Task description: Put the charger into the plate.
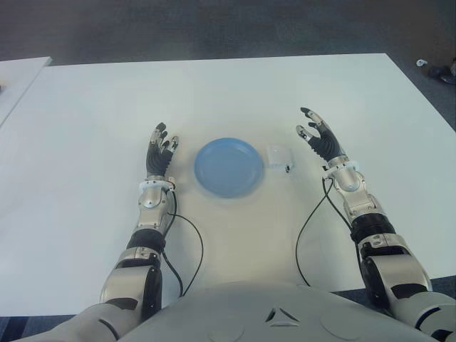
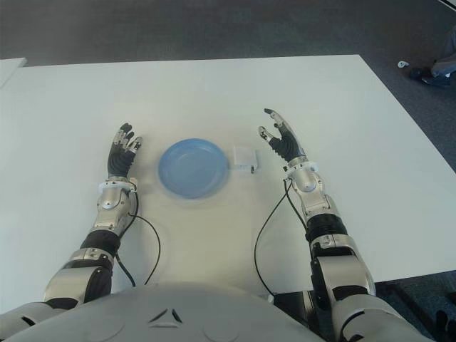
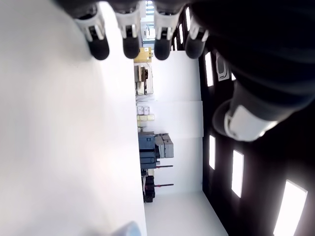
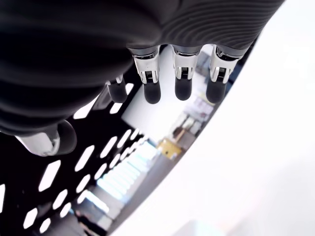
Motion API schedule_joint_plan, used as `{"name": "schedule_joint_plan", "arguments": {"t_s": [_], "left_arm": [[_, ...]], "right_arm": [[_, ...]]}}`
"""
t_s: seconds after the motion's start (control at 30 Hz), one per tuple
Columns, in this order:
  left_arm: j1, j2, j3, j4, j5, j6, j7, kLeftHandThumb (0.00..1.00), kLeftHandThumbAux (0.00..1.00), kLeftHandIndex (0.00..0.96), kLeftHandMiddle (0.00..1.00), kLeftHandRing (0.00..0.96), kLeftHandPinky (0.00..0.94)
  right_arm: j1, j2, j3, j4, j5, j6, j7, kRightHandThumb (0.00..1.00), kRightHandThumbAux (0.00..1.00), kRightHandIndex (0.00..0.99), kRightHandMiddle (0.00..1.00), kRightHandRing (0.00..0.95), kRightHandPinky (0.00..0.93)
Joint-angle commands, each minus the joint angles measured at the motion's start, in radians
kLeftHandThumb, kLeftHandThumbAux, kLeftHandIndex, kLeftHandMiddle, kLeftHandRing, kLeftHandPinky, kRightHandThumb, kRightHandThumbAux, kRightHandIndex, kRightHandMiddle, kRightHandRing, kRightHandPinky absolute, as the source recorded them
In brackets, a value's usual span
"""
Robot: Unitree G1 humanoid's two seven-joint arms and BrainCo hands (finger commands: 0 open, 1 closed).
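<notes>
A: Status check. Where is the charger [image 1: 280,157]?

B: On the white worktop [image 1: 214,92], just beside the blue plate [image 1: 229,167] on the robot's right side. It looks to be at the rim or a hair off it; cannot tell which. It is not inside the plate.

A: Plate contents?

B: Nothing in it.

A: Hands?

B: Right hand [image 1: 318,137] shows near the charger, on its right, apart from it; fingers [image 4: 182,83] extended and loosely spread, holding nothing. Left hand [image 1: 160,149] shows beside the plate on the left, fingers straight, also holding nothing.

A: Progress, then?

B: My judgement: nothing done so far. Reach, grasp, lift, carry over the rim and release all remain. The right hand seems best placed for it.
</notes>
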Motion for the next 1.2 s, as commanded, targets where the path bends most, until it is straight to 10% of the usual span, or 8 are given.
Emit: {"name": "schedule_joint_plan", "arguments": {"t_s": [0.03,0.4,1.2], "left_arm": [[0.029,-0.007,-0.012,0.008,0.005,0.06,-0.015,0.054,0.596,0.0,0.0,0.0,0.0],[0.022,-0.009,-0.028,-0.018,0.02,0.146,-0.006,0.034,0.602,0.0,0.0,0.0,0.0],[0.026,-0.018,-0.054,-0.054,0.032,0.204,-0.024,0.039,0.605,0.0,0.0,0.0,0.0]], "right_arm": [[-0.027,-0.044,0.075,-0.006,-0.106,-0.013,-0.009,0.432,0.271,0.0,0.006,0.011,0.06],[-0.076,-0.145,0.23,-0.047,-0.316,-0.055,-0.015,0.36,0.091,0.0,0.0,0.0,0.001],[-0.219,-0.128,0.427,0.025,-0.485,-0.008,0.041,0.336,0.087,0.0,0.0,0.0,0.0]]}}
